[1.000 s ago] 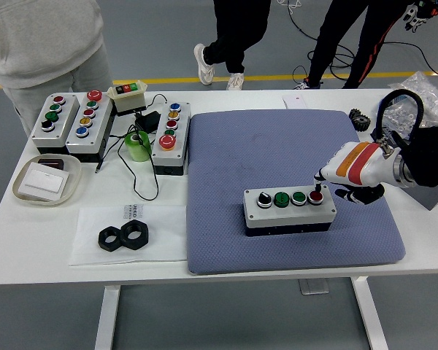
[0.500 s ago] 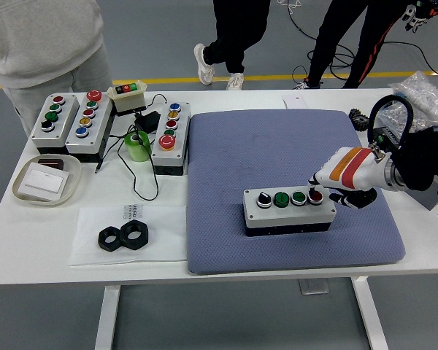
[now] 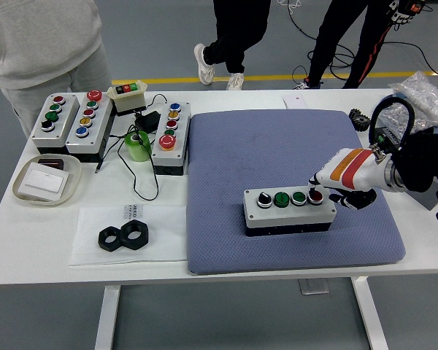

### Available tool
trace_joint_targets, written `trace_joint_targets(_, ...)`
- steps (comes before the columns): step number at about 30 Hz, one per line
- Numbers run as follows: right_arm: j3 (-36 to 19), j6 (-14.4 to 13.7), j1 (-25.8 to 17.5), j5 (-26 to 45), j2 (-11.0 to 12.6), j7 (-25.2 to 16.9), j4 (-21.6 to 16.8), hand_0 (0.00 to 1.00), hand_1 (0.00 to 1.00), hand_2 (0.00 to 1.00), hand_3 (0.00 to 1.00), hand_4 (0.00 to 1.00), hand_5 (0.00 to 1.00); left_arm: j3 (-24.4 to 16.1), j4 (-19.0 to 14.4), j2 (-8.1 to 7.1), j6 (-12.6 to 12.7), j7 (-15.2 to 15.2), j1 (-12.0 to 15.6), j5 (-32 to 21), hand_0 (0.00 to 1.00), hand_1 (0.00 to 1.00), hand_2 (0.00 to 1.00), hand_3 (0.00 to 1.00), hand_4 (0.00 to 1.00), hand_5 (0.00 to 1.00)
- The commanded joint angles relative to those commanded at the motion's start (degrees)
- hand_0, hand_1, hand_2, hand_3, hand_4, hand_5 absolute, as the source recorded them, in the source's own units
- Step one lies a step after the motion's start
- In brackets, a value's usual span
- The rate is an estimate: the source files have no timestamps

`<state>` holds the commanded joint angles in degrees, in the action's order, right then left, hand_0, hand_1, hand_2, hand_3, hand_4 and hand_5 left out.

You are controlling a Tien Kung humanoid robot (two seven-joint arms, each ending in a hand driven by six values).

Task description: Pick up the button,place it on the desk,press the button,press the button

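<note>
A grey button box (image 3: 289, 211) lies on the blue-grey pad (image 3: 277, 153), carrying a black knob, two green buttons and a red button (image 3: 316, 196) at its right end. My right hand (image 3: 334, 183), white with orange and red stripes, comes in from the right. Its fingers are curled and one black fingertip (image 3: 313, 189) touches the red button from above. It holds nothing. The left arm does not show.
Three more button boxes (image 3: 73, 120) and a small switch box (image 3: 127, 93) stand at the back left, with a green tape roll (image 3: 138, 146) and cables. A tray (image 3: 47, 181) and two black nuts (image 3: 123, 237) lie front left. A person stands at the far left.
Over the last second my right hand dropped slightly and shifted left, bringing its fingertip down onto the red button. Since half a second ago it has barely moved.
</note>
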<state>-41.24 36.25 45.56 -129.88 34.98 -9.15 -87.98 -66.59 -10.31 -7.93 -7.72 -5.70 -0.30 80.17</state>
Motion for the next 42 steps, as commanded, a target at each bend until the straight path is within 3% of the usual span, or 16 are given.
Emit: trace_joint_targets(42,-0.1,-1.5,-2.1,-0.1,-1.4,0.5,0.4,0.263,0.086,0.103,0.749,0.404,0.002,3.0,0.0,0.17,-0.2,0.4,-0.6,-2.7,0.741,0.913,0.984,0.936,0.606,0.998)
